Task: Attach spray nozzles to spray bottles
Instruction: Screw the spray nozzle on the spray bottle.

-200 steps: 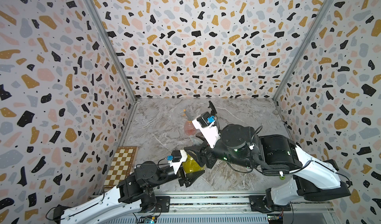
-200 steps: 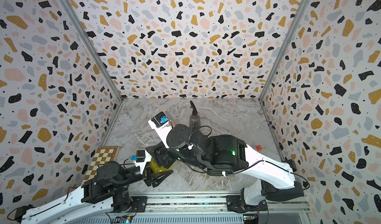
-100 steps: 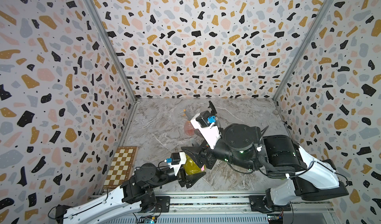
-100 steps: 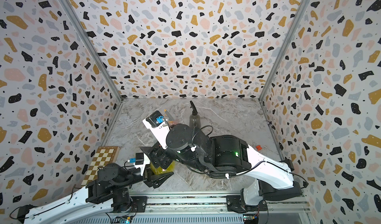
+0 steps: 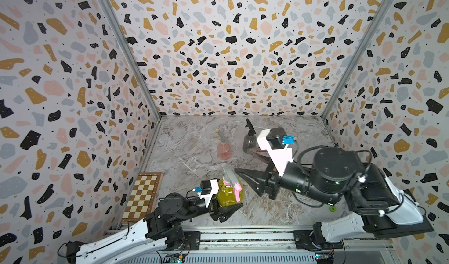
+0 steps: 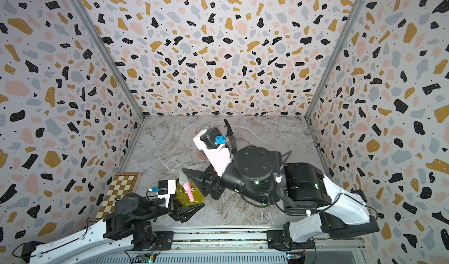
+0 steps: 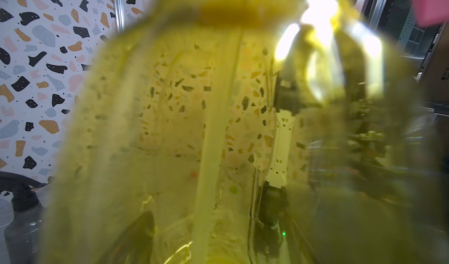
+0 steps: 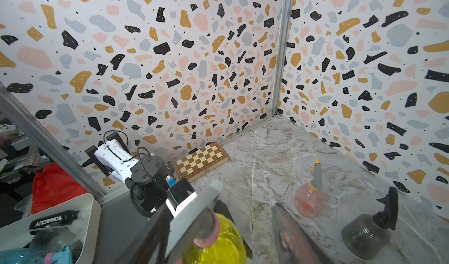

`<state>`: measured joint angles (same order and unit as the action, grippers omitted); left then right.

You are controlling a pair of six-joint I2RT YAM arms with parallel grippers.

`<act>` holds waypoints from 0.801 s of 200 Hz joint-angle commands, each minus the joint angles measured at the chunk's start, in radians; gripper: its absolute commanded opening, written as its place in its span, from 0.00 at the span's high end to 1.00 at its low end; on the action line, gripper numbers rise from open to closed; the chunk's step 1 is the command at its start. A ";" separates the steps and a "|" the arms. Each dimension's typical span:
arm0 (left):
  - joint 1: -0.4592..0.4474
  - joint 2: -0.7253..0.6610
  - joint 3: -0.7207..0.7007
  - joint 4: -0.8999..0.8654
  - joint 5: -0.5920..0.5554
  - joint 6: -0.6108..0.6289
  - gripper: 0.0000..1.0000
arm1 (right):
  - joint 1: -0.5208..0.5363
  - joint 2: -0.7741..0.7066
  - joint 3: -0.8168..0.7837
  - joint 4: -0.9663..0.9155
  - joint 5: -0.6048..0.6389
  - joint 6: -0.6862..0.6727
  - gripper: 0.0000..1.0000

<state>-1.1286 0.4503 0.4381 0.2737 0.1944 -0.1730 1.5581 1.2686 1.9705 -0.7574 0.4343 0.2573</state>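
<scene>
Near the front, a yellow spray bottle point(image 5: 226, 196) point(image 6: 187, 194) point(image 8: 218, 245) is held upright in the air with a grey-and-pink nozzle point(image 5: 229, 177) point(image 8: 194, 216) on its neck. My left gripper point(image 5: 228, 202) point(image 6: 192, 199) is shut on the bottle's body, which fills the left wrist view point(image 7: 170, 129). Just right of the nozzle, my right gripper point(image 5: 243, 177) point(image 8: 221, 205) is open and holds nothing. Farther back stand a pink bottle point(image 5: 224, 151) point(image 8: 307, 202) with a grey-and-orange nozzle point(image 5: 221, 135) and a dark grey bottle point(image 5: 249, 141) point(image 8: 364, 236) with a black nozzle point(image 5: 250, 126).
A folded chessboard point(image 5: 143, 194) point(image 8: 201, 158) lies against the left wall. A small green thing point(image 5: 332, 209) sits on the floor by the right arm's base. Patterned walls close in three sides and a metal rail point(image 5: 243, 236) runs along the front.
My right gripper has drawn back to the right, off the yellow bottle's nozzle. The left gripper and the bottle have stayed in place.
</scene>
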 commanded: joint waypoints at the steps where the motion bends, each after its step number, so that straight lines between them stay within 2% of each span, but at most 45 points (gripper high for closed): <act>1: -0.002 -0.002 0.000 0.071 0.005 -0.013 1.00 | 0.006 -0.112 -0.132 0.069 0.009 0.018 0.37; 25: -0.002 0.001 0.011 0.058 0.007 -0.027 1.00 | 0.006 -0.210 -0.293 0.099 -0.013 0.040 0.39; 58: -0.001 0.019 0.046 0.023 0.031 -0.039 1.00 | 0.005 -0.258 -0.418 0.132 -0.120 0.034 0.41; 114: -0.002 0.038 0.057 0.011 0.046 -0.045 1.00 | 0.007 -0.228 -0.430 0.164 -0.194 -0.014 0.34; 160: -0.002 0.037 0.052 0.003 0.049 -0.045 1.00 | 0.007 -0.194 -0.382 0.165 -0.173 -0.037 0.34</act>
<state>-1.1286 0.4911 0.4583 0.2451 0.2276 -0.2077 1.5600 1.0687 1.5314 -0.6243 0.2535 0.2459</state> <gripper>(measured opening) 0.802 0.663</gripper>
